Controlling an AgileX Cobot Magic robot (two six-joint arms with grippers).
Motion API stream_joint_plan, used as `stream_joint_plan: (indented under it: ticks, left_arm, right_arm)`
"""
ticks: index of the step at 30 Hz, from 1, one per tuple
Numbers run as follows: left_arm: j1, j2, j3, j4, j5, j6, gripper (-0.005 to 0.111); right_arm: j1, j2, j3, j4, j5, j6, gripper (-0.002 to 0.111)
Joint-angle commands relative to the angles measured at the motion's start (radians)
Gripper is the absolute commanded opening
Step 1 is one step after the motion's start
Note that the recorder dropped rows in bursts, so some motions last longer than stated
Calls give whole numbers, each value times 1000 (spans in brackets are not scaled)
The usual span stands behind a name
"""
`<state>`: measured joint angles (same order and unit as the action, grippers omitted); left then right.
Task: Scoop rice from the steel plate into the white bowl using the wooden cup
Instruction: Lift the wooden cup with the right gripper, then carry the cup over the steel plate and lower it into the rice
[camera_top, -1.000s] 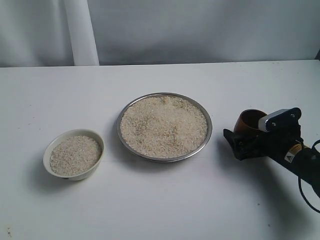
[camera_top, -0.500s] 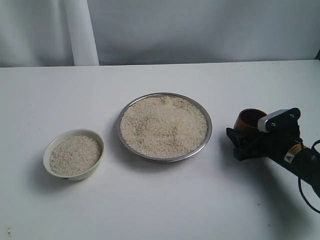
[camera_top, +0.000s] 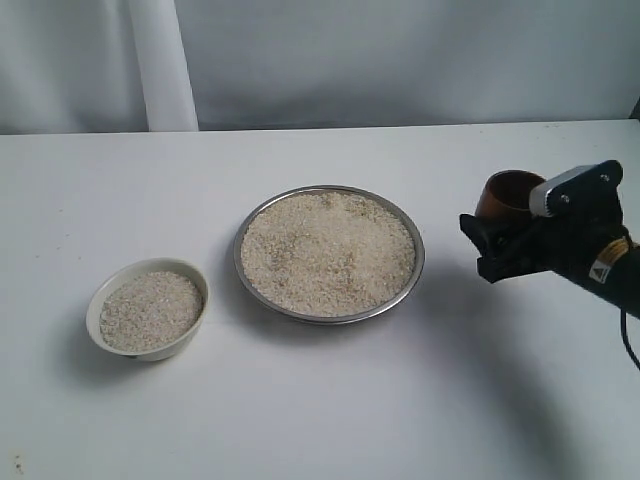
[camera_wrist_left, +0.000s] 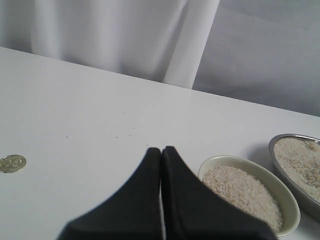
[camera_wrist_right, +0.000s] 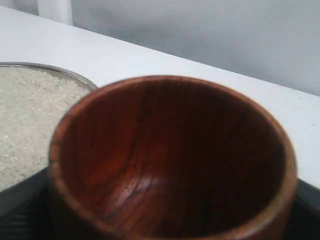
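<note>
Gripping the wooden cup (camera_top: 508, 192), the right claw (camera_top: 497, 243) hangs right of the steel plate (camera_top: 330, 319) of rice (camera_top: 328, 250); the white bowl (camera_top: 150, 350) sits to its left. Left wrist: left claw (camera_wrist_left: 161, 152) pinched closed near the bowl. Right wrist: cup empty.

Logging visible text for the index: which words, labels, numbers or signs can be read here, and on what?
No words or numbers are readable.
Right arm: small yellow warning-triangle sticker, symbol too small to read.
Coin: markings too blurred to read.
</note>
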<state>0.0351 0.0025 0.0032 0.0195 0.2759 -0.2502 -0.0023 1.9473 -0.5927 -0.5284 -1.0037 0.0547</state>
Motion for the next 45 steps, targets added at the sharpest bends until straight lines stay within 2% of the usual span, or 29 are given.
stream_joint_plan:
  ticks: [1,4,6,8,10,14,22,28,33,36,45]
  left_arm:
    - [-5,-3,-3,-2,-9,-4,0]
    - [-5,-3,-3,-2,-9,-4,0]
    - [-5,-3,-3,-2,-9,-4,0]
    - [-5,-3,-3,-2,-9,-4,0]
    - [-5,-3,-3,-2,-9,-4,0]
    - [-5,-3,-3,-2,-9,-4,0]
    - [-5,-3,-3,-2,-9,-4,0]
    - [-5,-3,-3,-2,-9,-4,0]
    - [-5,-3,-3,-2,-9,-4,0]
    - [-5,-3,-3,-2,-9,-4,0]
    - [-5,-3,-3,-2,-9,-4,0]
  right_arm:
    - [-7,-189,-3,-25,184,75,29]
    - [-3,-310,-26,-131,260,211,29]
    - [45,-392,-112,-276,467,372,29]
    - [188,-436,-250,-486,781,509,29]
    - [324,-439,-356,-535,1031,518,29]
    - [537,-383,-558,-535,1349,332,29]
    - [689,-210,-766,-533,1756,-13,29]
    - [731,-74,-859,-528,1915,-218,28]
    - [754,22,-887,-528,2001,-347,17]
    - [761,77,-887,-558,2028,-360,11]
    - [761,174,-887,-563,2040,-365,11]
